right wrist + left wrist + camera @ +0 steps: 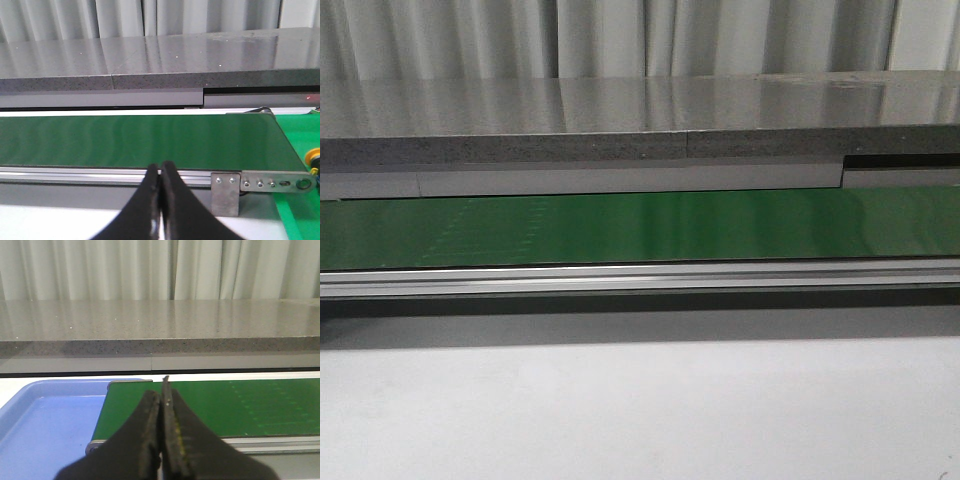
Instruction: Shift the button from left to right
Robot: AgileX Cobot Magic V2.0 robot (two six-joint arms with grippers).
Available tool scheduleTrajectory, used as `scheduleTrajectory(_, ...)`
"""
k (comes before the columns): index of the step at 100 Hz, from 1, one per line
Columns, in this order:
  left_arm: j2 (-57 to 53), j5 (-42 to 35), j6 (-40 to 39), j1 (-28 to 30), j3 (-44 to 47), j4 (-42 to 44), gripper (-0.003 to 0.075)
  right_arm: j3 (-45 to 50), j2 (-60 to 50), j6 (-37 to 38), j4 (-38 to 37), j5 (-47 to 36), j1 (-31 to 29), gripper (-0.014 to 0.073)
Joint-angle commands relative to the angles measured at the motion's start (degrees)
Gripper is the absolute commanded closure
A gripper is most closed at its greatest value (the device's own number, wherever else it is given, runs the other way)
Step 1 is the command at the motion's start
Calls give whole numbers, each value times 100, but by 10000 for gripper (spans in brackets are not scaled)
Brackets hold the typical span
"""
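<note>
The biggest thing in the front view is the white table (pixel 640 410), with a long green conveyor belt (pixel 640 228) running across it from side to side, edged by a silver aluminium rail (pixel 640 277). Behind the belt a grey speckled stone-look counter (pixel 620 120) is seen, and pale pleated curtains (pixel 440 35) are hung behind that. No arm is caught in the front view at all.

In the left wrist view, a light blue plastic tray (pixel 45 430) is seen butted right up against one end of the belt, with nothing visible inside the part that shows. The left gripper (pixel 162 395) is held over that belt end, its black jaws pressed flat together with nothing between them.

In the right wrist view, the other end of the belt is shown, finished off with a small metal bracket (pixel 260 183) studded with screws, and a brighter green mat (pixel 300 145) is laid just past it. The right gripper (pixel 160 172) is pointed at the rail, jaws likewise squeezed shut and holding nothing.

The button (pixel 314 159) is only just caught at the very edge of the right wrist view: a yellow-orange round cap sitting on the green mat beside the bracket, mostly cut off by the frame, so its body can't really be made out.
</note>
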Motion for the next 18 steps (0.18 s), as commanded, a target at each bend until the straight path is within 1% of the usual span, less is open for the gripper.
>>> scheduleTrajectory(1, -171, -411, -61, -54, 259, -18, 741, -100, -105, 0, -45, -480, -25, 662)
scheduleTrajectory(18, -171, -411, -61, -54, 259, -18, 741, -100, -105, 0, -45, -480, -25, 662)
